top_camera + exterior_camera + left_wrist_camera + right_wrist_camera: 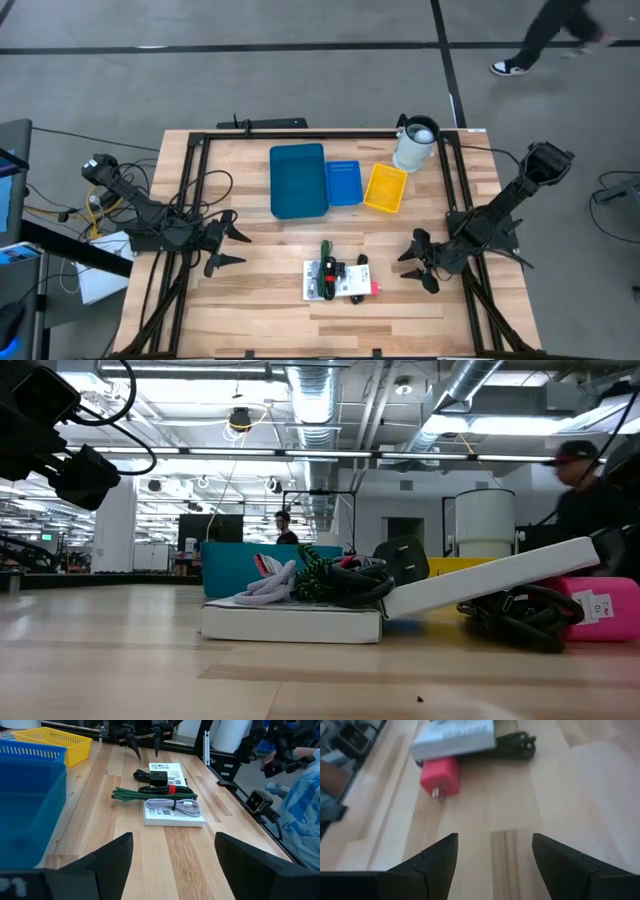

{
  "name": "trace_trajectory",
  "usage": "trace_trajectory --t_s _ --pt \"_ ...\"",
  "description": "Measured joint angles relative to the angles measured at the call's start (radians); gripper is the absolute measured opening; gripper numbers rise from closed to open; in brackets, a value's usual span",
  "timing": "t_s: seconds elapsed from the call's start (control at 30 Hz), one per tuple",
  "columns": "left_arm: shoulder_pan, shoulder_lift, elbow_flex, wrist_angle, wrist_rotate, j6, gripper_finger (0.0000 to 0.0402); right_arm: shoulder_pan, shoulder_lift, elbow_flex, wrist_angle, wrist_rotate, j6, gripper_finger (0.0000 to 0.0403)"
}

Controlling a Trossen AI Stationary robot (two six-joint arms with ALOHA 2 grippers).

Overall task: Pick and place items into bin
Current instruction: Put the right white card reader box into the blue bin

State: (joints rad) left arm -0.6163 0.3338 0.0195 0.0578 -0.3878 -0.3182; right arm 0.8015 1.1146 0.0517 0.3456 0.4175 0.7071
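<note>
The items lie in a small heap [340,275] near the table's front middle. It holds a white printed flat packet [172,812], a green-and-black braided cable [150,795], a grey cable [182,806], a black adapter [159,775] and a red plug block [440,775] beside a black cable [515,745]. In the low view a second white packet [490,580] leans tilted on the lower packet [290,622]. My left gripper [238,247] is open, left of the heap. My right gripper [408,262] is open, right of it, close to the red block. Both touch nothing.
A large blue bin [298,180], a small blue tray [343,182] and a yellow basket [386,187] stand behind the heap. A white cylindrical jug [415,143] stands at the far right. Black frame rails [190,190] run along both table sides. A person walks beyond the table [550,35].
</note>
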Motion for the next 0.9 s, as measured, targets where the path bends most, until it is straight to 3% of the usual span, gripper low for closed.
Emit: trace_trajectory --t_s 0.4,0.7,0.9 --pt "0.000 0.000 0.000 0.000 0.000 0.000 0.0270 0.036 0.275 0.035 0.174 0.069 -0.065 0.0250" --pt "0.000 0.000 0.000 0.000 0.000 0.000 0.0270 0.035 0.442 0.153 0.183 0.107 -0.095 0.0250" --pt "0.000 0.000 0.000 0.000 0.000 0.000 0.0270 0.036 0.489 0.195 0.180 0.114 -0.095 0.0250"
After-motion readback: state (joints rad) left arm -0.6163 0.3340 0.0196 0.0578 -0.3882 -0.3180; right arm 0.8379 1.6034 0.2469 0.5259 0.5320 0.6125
